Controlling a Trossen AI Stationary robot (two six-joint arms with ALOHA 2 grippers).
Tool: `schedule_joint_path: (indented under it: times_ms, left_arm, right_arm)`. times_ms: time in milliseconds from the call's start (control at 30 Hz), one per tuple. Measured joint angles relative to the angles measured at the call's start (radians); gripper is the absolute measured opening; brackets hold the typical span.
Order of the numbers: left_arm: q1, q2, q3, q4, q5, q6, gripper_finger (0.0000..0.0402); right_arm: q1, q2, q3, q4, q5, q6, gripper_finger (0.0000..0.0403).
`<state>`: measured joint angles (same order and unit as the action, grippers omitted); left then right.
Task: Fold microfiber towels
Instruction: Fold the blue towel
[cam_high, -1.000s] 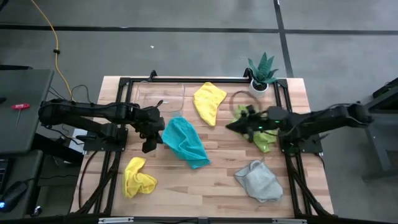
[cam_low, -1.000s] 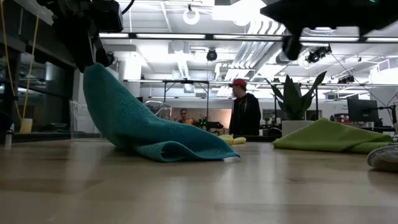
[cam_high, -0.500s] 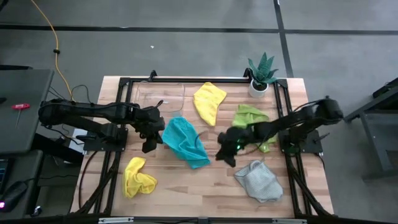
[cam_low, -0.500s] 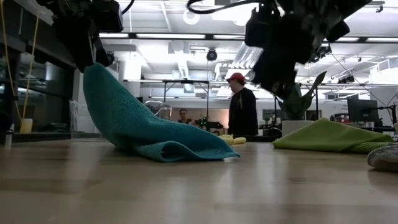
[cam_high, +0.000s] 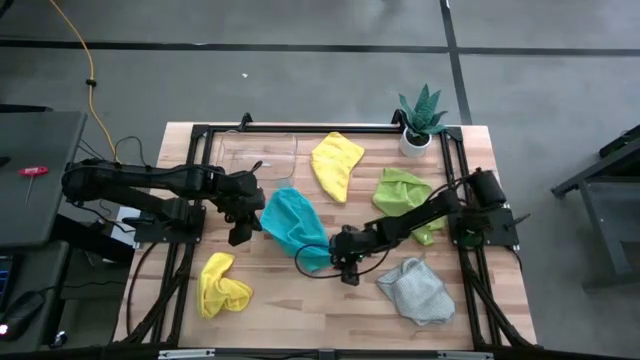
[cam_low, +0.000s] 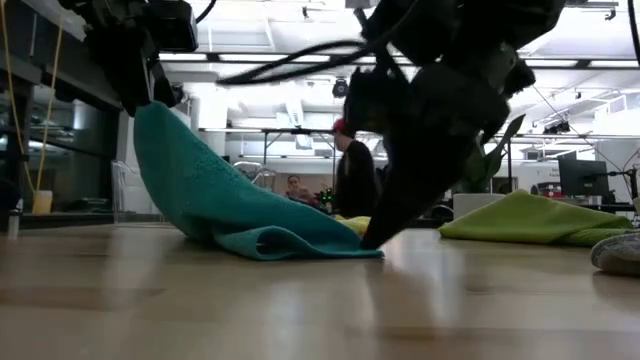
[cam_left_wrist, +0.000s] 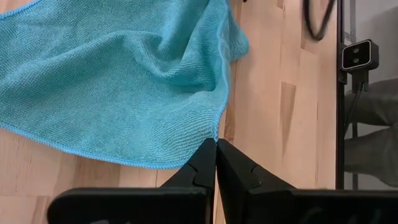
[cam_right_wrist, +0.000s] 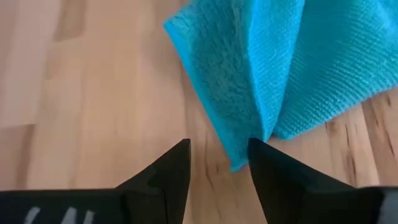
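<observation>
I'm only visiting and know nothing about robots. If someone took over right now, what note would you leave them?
Left end effector: shut on a corner of the teal towel, lifted.
Right end effector: open, at the teal towel's opposite, folded-over corner on the table, gripping nothing.
Unfolded on the table: upper yellow towel, lime green towel, grey towel, lower yellow towel.
Done: none folded.
Left: fold all five.

teal towel (cam_right_wrist: 280, 68) between my right fingers (cam_right_wrist: 171, 171) is plush cloth, looped fuzzy nap one face, finer ribbed knit the other, stitched hem, table (cam_right_wrist: 93, 93) smooth pale wood planks, satin sheen, my fingers matt black plastic
</observation>
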<state>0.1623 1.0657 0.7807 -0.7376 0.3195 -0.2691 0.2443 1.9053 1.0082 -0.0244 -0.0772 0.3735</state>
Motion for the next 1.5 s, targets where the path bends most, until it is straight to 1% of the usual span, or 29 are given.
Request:
schedule_joint_path:
  times_ms: [133, 300, 533, 600, 767, 800, 1100, 1333, 1400, 1500]
  left_arm:
    - [0.000, 0.000, 0.000, 0.000, 0.000, 0.000, 0.0000]
    - [0.000, 0.000, 0.000, 0.000, 0.000, 0.000, 0.0000]
    - [0.000, 0.000, 0.000, 0.000, 0.000, 0.002, 0.0000]
    - [0.000, 0.000, 0.000, 0.000, 0.000, 0.000, 0.0000]
    - [0.000, 0.000, 0.000, 0.000, 0.000, -0.001, 0.0000]
    - [0.000, 0.000, 0.000, 0.000, 0.000, 0.000, 0.0000]
    - [0.000, 0.000, 0.000, 0.000, 0.000, 0.000, 0.0000]
    - [0.000, 0.000, 0.000, 0.000, 0.000, 0.000, 0.0000]
    - [0.000, 0.000, 0.000, 0.000, 0.000, 0.000, 0.0000]
    - [0.000, 0.000, 0.000, 0.000, 0.000, -0.001, 0.0000]
  right_arm:
    - [-0.002, 0.012, 0.032, -0.046, 0.001, 0.008, 0.0154]
    - [-0.002, 0.000, 0.068, -0.159, 0.067, -0.011, 0.0154]
    - [-0.002, -0.009, 0.141, -0.302, 0.084, -0.117, 0.0154]
    - [-0.002, -0.009, 0.143, -0.310, 0.114, -0.119, 0.0154]
    - [-0.002, -0.009, 0.143, -0.321, 0.221, -0.062, 0.0154]
    - [-0.002, -0.009, 0.143, -0.318, 0.227, -0.052, 0.0154]
    - [-0.001, 0.024, 0.139, -0.295, 0.154, 0.035, 0.0154]
    - [0.008, 0.036, 0.139, -0.271, 0.153, 0.082, 0.0151]
    - [0.010, 0.036, 0.139, -0.271, 0.155, 0.095, 0.0140]
    - [0.011, 0.037, 0.139, -0.271, 0.155, 0.098, 0.0106]
